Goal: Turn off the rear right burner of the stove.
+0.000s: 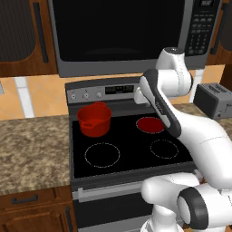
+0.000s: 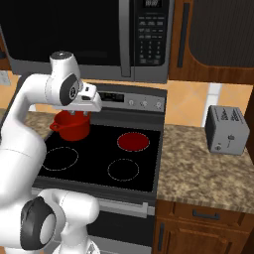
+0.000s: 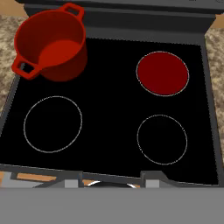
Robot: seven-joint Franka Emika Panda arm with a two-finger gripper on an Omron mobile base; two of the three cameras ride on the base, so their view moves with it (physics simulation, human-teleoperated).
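Stove is sitting under the microwave, and we are seeing its rear right burner glowing solid red, right of the red pot on the rear left ring. Nearer the front edge of the stove, two thin pale rings are showing, both unlit. Our claw is hanging above the stove's front edge, looking down at the glass; whether it is open or closed we cannot tell. A toaster is standing on the counter right of the stove.
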